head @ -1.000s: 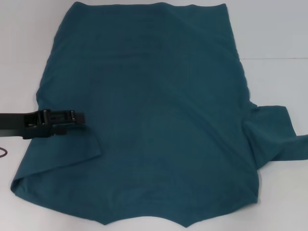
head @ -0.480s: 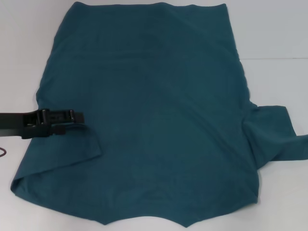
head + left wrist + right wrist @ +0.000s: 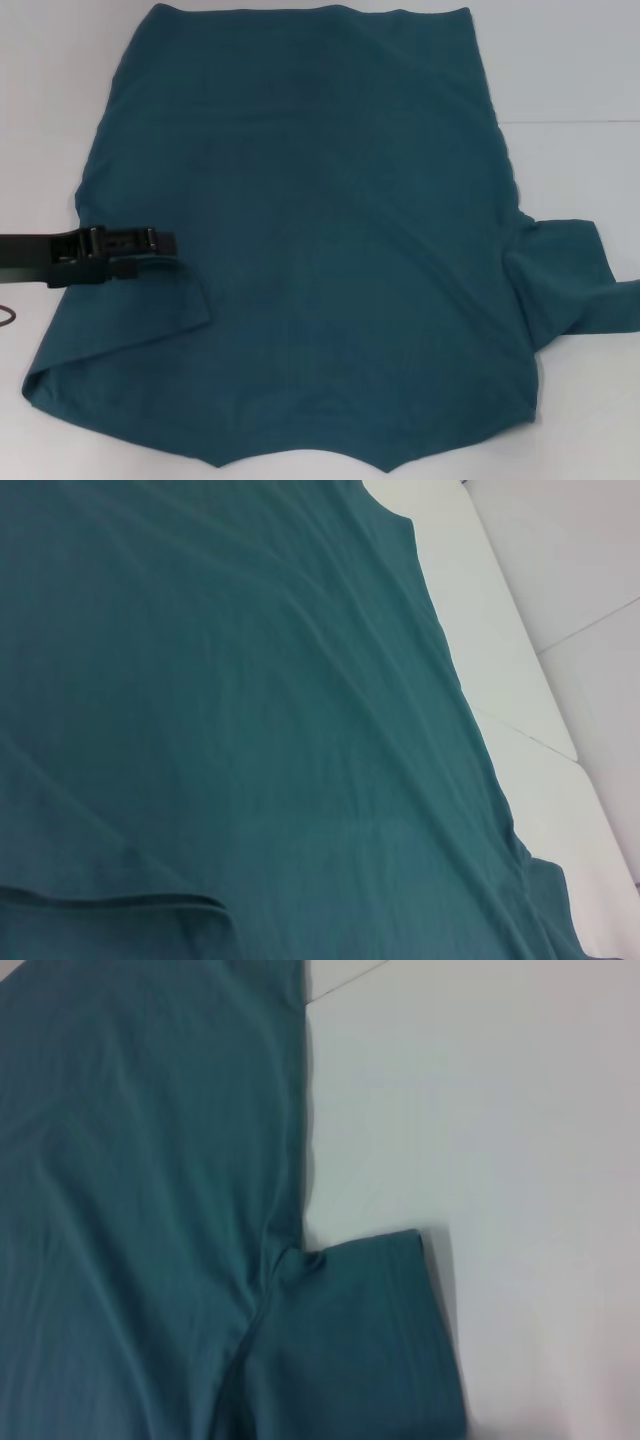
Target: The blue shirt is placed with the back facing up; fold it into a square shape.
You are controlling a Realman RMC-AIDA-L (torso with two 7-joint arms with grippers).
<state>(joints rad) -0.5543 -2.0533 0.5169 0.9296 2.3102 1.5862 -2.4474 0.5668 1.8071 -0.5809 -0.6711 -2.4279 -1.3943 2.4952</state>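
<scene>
From the head camera I see the shirt (image 3: 310, 250) spread flat across the middle of the white tabletop (image 3: 570, 70), its left sleeve folded inward and its right sleeve lying out toward the tabletop's right edge. My left claw (image 3: 165, 248) reaches in from the left edge, low over the folded sleeve; I cannot tell whether it is wide or narrow. The left wrist camera shows only shirt cloth and tabletop. The right wrist camera shows the right sleeve (image 3: 360, 1340) flat on the tabletop; the right claw is out of sight.
</scene>
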